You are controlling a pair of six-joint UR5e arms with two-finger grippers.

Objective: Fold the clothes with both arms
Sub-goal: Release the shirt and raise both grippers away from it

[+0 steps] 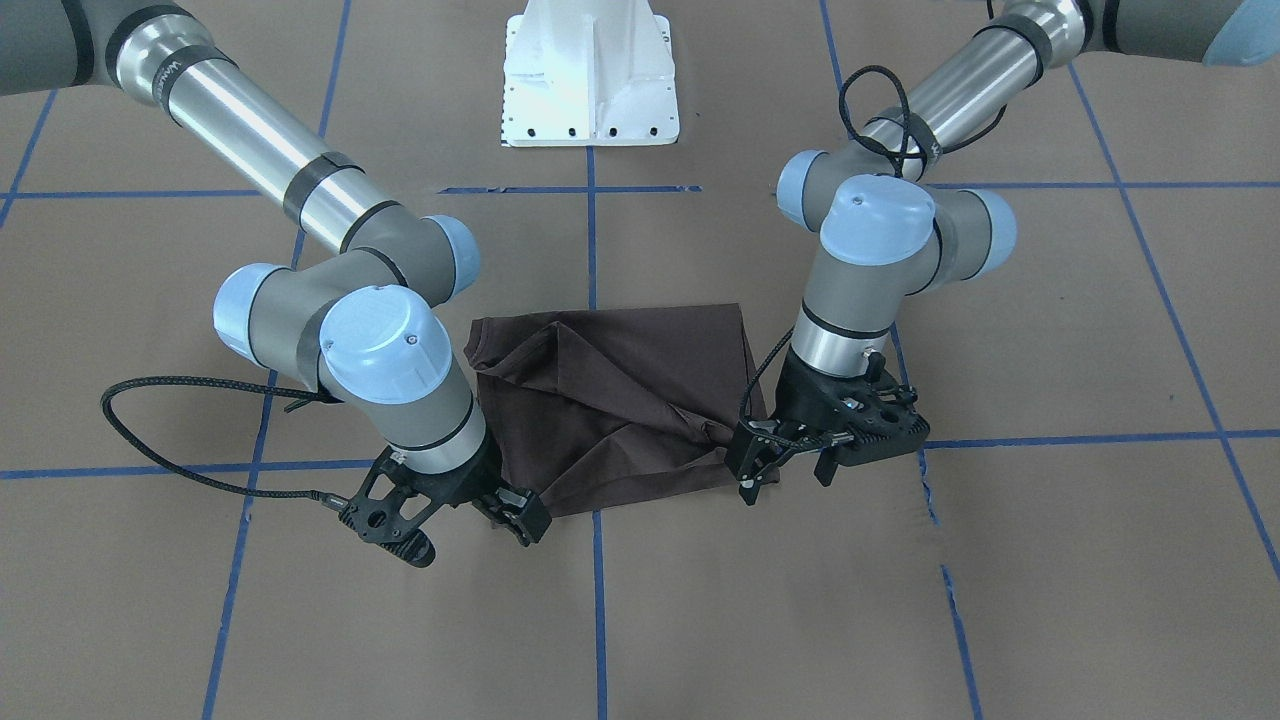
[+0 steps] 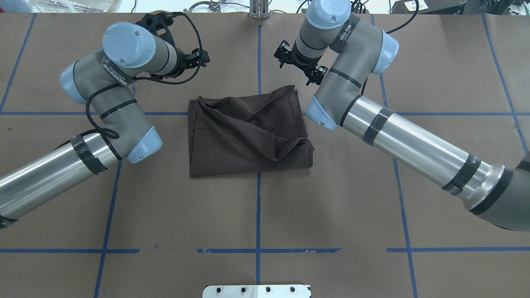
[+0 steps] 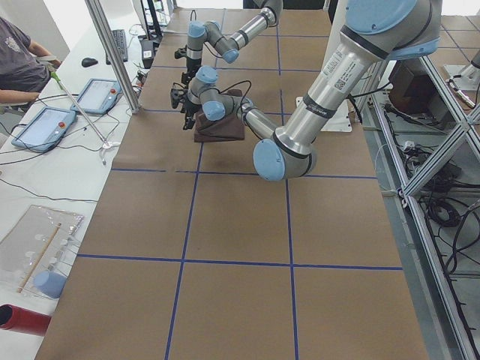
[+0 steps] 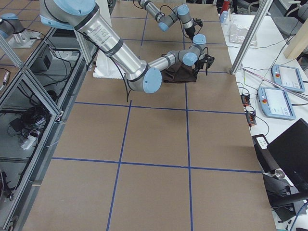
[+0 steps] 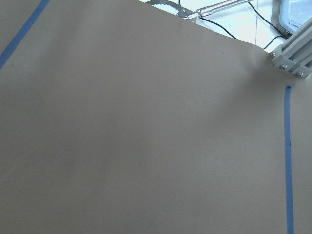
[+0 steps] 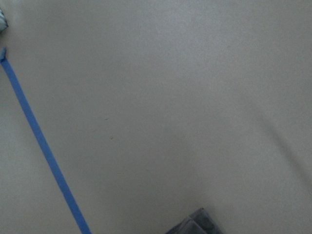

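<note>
We find the dark brown T-shirt (image 1: 620, 390) lying roughly folded and rumpled on the table (image 1: 1000, 600), between the left gripper (image 1: 786, 472) and the right gripper (image 2: 299, 64), both spread and empty. A pinch catching only the creased top layer could drag the fold askew

L end effector (image 1: 787, 483), R end effector (image 2: 299, 66): aimed down, jaws apart.

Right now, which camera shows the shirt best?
The overhead view: the shirt lies whole there, in plain sight. In the front view the left arm and right arm hide its side edges. Both side views show it small, behind arms. The wrist views show mainly table.
</note>
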